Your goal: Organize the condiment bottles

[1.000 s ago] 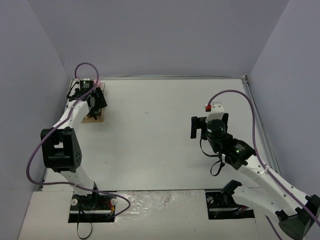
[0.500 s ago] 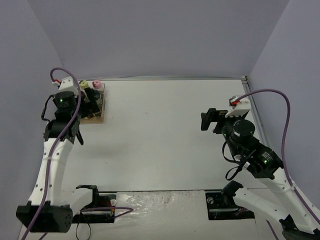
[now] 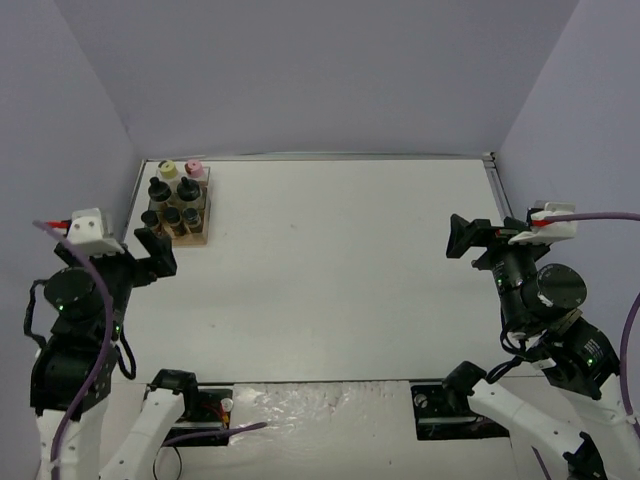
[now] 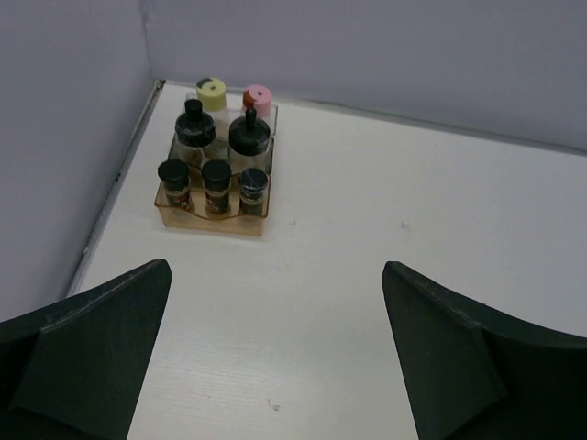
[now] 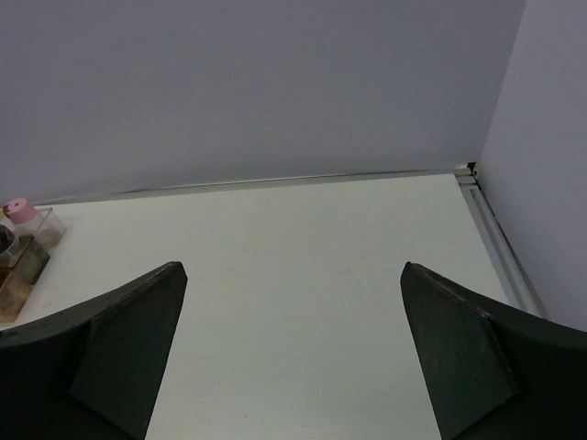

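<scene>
The condiment bottles stand upright in the wooden-and-clear rack (image 3: 201, 235) at the table's far left. At the back are a yellow-capped jar (image 3: 166, 169) and a pink-capped jar (image 3: 194, 167). In the middle are two knob-topped black jars (image 3: 188, 189), and in front three small black-capped jars (image 3: 171, 215). The left wrist view shows the rack (image 4: 209, 223), the yellow cap (image 4: 211, 89) and the pink cap (image 4: 258, 95). My left gripper (image 3: 152, 250) (image 4: 275, 268) is open and empty, raised, nearer than the rack. My right gripper (image 3: 470, 238) (image 5: 293, 268) is open and empty at the right.
Grey walls enclose the white table (image 3: 340, 260) on three sides. A metal rail (image 3: 515, 235) runs along its right edge. The right wrist view catches the pink cap (image 5: 18, 209) and the rack's end (image 5: 16, 291) at its far left.
The left arm has pulled back toward the near edge and both arms have risen. The left gripper has left the rack, so all the bottles now show. The right gripper has moved right.
</scene>
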Tool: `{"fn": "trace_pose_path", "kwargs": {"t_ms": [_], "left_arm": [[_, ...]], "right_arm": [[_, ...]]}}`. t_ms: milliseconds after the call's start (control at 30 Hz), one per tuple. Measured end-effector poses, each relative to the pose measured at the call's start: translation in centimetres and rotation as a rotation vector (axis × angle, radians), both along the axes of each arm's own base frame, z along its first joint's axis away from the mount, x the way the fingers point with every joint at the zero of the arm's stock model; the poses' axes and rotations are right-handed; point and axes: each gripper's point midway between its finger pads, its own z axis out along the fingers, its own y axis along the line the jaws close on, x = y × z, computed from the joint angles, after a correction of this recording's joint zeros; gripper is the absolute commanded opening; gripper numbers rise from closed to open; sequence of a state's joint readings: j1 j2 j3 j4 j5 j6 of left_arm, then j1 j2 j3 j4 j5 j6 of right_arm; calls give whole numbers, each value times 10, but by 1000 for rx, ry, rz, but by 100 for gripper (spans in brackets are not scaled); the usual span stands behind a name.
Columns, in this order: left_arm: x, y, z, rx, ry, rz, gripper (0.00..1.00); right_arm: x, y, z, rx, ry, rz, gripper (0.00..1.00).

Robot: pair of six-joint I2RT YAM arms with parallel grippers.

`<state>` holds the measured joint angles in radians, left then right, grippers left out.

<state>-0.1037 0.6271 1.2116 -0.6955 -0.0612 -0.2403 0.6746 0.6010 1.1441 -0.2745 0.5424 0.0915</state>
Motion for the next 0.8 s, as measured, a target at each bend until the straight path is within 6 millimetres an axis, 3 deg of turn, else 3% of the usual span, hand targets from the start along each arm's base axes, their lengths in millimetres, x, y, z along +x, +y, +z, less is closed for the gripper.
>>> {"fn": "trace_pose_path", "kwargs": {"t_ms": [167,267,367,533,800], "left_arm": [[-26,10,27,-7,-159,41,97],[-26,12,16,-3,-151,52,97],[-17,11,-6,4,-117,57,97],[-11,13,-66,25,-10,74,97],[-2,15,-103,-7,-14,105,97]], "right_arm": [[0,-4,1,-19,-3,-18,100],[0,-5,1,-23,-2,-20,100],[0,-5,0,-30,-1,-21,100],[0,-5,0,-42,0,-22,100],[3,-5,-9,-58,17,-28,100]]}}
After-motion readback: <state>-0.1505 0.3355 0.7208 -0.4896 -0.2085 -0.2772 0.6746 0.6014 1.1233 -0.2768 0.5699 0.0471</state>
